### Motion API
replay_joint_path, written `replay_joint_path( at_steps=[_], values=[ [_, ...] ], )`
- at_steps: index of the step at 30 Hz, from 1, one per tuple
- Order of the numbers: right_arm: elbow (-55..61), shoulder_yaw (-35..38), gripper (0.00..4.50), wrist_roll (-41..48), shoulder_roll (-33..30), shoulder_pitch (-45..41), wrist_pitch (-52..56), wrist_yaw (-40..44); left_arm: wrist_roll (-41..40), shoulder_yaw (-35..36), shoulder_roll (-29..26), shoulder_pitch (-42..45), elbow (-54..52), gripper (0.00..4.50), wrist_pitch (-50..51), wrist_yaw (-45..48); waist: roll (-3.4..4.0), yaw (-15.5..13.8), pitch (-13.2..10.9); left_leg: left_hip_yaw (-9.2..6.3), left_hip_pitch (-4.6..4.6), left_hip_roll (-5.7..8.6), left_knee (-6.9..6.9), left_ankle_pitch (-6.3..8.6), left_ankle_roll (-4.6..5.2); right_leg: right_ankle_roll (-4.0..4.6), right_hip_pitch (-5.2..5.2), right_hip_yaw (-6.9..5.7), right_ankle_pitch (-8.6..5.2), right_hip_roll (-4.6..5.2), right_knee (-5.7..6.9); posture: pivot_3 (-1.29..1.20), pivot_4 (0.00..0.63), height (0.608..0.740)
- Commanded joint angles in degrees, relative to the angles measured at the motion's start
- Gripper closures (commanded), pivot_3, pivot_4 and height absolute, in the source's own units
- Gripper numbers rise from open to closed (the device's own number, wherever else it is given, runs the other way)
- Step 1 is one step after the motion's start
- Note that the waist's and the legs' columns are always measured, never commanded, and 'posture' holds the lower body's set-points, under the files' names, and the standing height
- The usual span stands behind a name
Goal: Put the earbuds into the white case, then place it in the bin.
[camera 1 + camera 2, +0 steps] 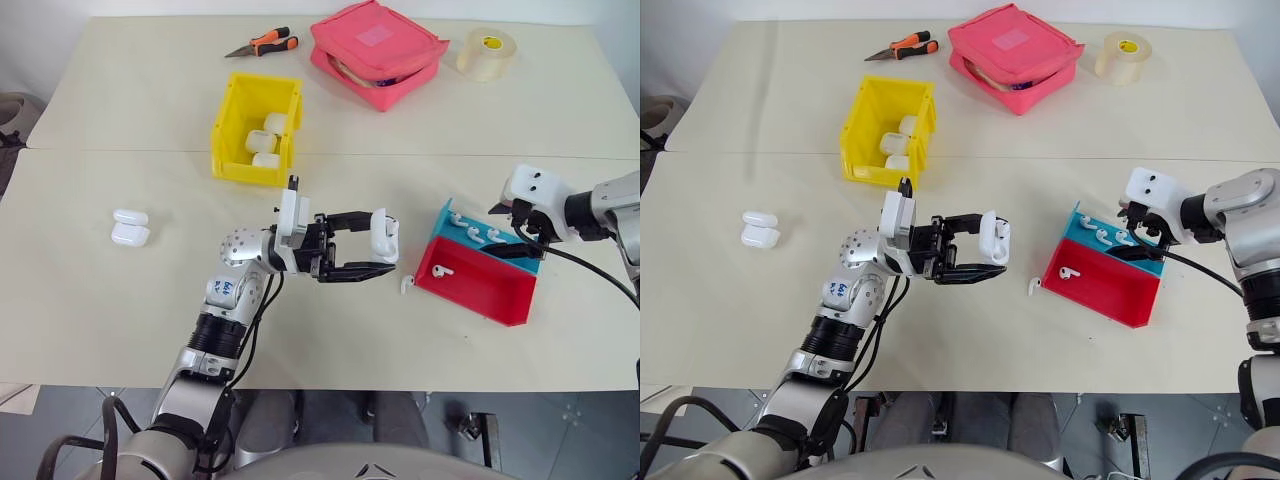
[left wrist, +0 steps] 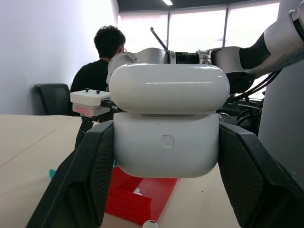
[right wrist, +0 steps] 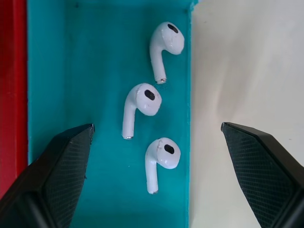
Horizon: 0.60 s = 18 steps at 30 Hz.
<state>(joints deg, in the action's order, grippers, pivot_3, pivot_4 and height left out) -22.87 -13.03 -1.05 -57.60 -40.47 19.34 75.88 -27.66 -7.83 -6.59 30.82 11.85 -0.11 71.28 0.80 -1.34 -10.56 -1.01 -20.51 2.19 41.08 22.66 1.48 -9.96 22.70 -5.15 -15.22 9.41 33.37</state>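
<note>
White case [image 1: 383,236]: clamped in left gripper [image 1: 385,250] above the bench [image 1: 120,320], lid open, likely presented for loading. Right gripper [image 3: 156,137]: fingers wide, poised over 3 earbuds [image 3: 140,107] in the tray's [image 1: 500,295] teal section, apparently to pick 1. Bin [image 1: 232,130]: holds 3 cases, at bench rear.

Approach to teal tray half [image 3: 109,118]: open from above; my right claw [image 3: 156,142] spread wide over three earbuds [image 3: 141,102]. Obstacles: my left claw [image 1: 362,247] with white case [image 1: 384,234] beside tray; loose earbud [image 1: 407,285] on worktop [image 1: 100,300] between.
</note>
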Motion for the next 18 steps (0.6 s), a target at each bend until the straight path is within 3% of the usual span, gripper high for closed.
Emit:
replay_joint_path(
  at_steps=[1, 5, 7, 12, 18],
  values=[
    [1.5, 0.8, 0.02, -0.5, -1.8, 0.6, 0.3, 1.5, -0.7, 0.2, 0.2, -0.3, -2.4, 1.69, -0.6, -0.2, 0.0, 0.0, 0.0, 0.0, 0.0, 0.0, 0.0, 0.0, 0.0, 0.0, 0.0, 0.0, 0.0, 0.0, 0.0, 0.0, 0.15, 0.74],
    [0.8, 0.4, 0.19, -1.2, -2.0, 0.4, -0.1, 2.0, -0.7, 0.0, 0.2, -0.3, -2.4, 1.69, -0.5, -0.1, 0.0, 0.0, 0.0, -0.01, 0.0, 0.0, 0.0, 0.0, 0.0, 0.0, 0.0, 0.0, 0.0, 0.0, 0.0, 0.0, 0.15, 0.74],
    [0.0, 0.4, 0.64, -1.8, -2.2, 0.6, -0.5, 1.9, -0.7, 0.0, 0.3, -0.2, -2.4, 1.69, -0.5, -0.1, 0.0, 0.0, 0.0, -0.01, 0.0, 0.0, 0.0, 0.0, 0.0, 0.0, 0.0, 0.0, 0.0, 0.0, 0.0, 0.0, 0.15, 0.74],
    [-1.3, 0.7, 2.31, -2.4, -2.3, 0.6, -0.5, 2.0, -0.7, 0.1, 0.2, -0.2, -2.5, 1.69, -0.4, -0.1, 0.0, 0.0, 0.0, -0.01, 0.0, 0.0, 0.02, 0.0, 0.0, 0.0, -0.01, 0.0, 0.0, 0.0, 0.0, 0.0, 0.15, 0.74],
    [-2.4, 0.4, 2.31, -3.2, -2.1, -0.2, -1.3, 1.8, -0.8, 0.1, 0.0, -0.2, -2.6, 1.69, -0.3, -0.1, 0.0, 0.0, 0.0, -0.01, 0.0, 0.0, 0.02, 0.0, 0.0, 0.0, -0.02, 0.0, 0.0, 0.0, 0.0, 0.0, 0.15, 0.74]
  ],
)
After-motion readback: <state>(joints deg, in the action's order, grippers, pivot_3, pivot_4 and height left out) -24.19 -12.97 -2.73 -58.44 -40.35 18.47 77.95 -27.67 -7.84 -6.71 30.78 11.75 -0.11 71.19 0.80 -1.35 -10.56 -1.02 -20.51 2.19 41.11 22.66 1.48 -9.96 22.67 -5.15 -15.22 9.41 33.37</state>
